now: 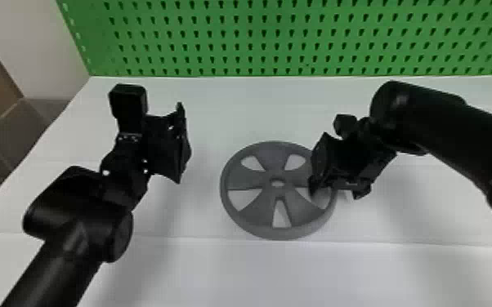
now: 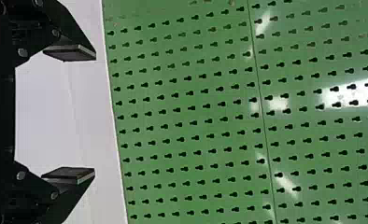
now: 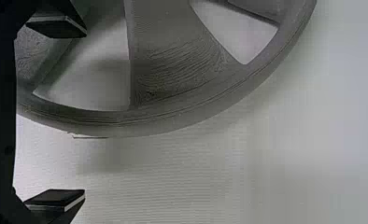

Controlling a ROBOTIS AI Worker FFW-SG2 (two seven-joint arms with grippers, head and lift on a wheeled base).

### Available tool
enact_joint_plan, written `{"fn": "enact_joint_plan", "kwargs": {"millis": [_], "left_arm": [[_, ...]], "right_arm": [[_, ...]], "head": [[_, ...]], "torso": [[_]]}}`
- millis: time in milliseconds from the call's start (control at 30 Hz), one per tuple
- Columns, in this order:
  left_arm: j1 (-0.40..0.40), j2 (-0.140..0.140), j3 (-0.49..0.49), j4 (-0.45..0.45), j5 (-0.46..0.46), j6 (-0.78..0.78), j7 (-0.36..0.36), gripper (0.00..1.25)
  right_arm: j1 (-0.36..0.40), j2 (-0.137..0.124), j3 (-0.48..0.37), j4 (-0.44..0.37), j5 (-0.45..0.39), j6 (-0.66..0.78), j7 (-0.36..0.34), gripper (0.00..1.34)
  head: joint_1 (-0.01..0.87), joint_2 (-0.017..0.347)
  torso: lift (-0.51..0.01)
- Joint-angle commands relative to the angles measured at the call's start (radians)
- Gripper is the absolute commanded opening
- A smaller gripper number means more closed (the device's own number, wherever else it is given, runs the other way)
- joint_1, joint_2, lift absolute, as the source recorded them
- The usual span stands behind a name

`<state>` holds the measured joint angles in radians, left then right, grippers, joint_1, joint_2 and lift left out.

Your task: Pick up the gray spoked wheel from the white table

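Judging by the layout, at the lining-up step, just short of the grasp. Find the gray spoked wheel [image 1: 249, 179] flat on the white table [image 1: 216, 273], with the green pegboard [image 1: 257, 36] beyond 12 o'clock. Around the hub, in the head view, place the right gripper [image 3: 85, 113] at about 3 o'clock: fingers spread wide to either side of the rim, one over an opening between spokes, the other outside, pinching nothing. Place the left gripper [image 2: 95, 114] well apart, out between 9 and 10 o'clock, also spread and empty. Hard to judge depth here; probably down around the rim rather than above it. Next, would need to keep the inner finger clear of the spokes, then squeeze the rim. Could catch a spoke if closed askew. For a level lift, probably calls for a second grip near 9 o'clock; otherwise likely to sag on that side.
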<state>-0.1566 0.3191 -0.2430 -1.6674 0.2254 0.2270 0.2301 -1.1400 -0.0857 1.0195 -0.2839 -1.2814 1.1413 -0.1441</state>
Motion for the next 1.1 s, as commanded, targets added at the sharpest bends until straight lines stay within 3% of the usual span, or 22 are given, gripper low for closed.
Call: {"fn": "enact_joint_plan", "kwargs": {"millis": [0, 167, 367, 767, 1067], "left_arm": [[-0.001, 0.001, -0.001, 0.000, 0.000, 0.000, 0.000, 0.87], [-0.001, 0.003, -0.001, 0.000, 0.000, 0.000, 0.000, 0.87], [-0.001, 0.005, -0.002, 0.000, 0.000, 0.000, 0.000, 0.87], [-0.003, 0.006, -0.002, 0.000, 0.003, 0.000, 0.000, 0.87], [-0.003, 0.008, -0.002, 0.000, 0.003, 0.000, 0.002, 0.87]], "right_arm": [[-0.003, 0.001, 0.001, 0.000, -0.003, -0.002, 0.000, 1.23], [-0.001, 0.001, 0.004, 0.000, -0.001, -0.003, 0.000, 1.12], [-0.004, 0.001, 0.016, 0.002, -0.001, -0.005, 0.000, 0.81], [-0.020, -0.002, 0.031, 0.000, -0.001, -0.008, -0.005, 0.84], [-0.021, -0.002, 0.039, 0.000, -0.001, -0.006, -0.005, 0.77]], "head": [[0.779, 0.095], [0.779, 0.095], [0.779, 0.095], [0.779, 0.095], [0.779, 0.095]], "torso": [[-0.091], [-0.091], [-0.091], [-0.091], [-0.091]]}}
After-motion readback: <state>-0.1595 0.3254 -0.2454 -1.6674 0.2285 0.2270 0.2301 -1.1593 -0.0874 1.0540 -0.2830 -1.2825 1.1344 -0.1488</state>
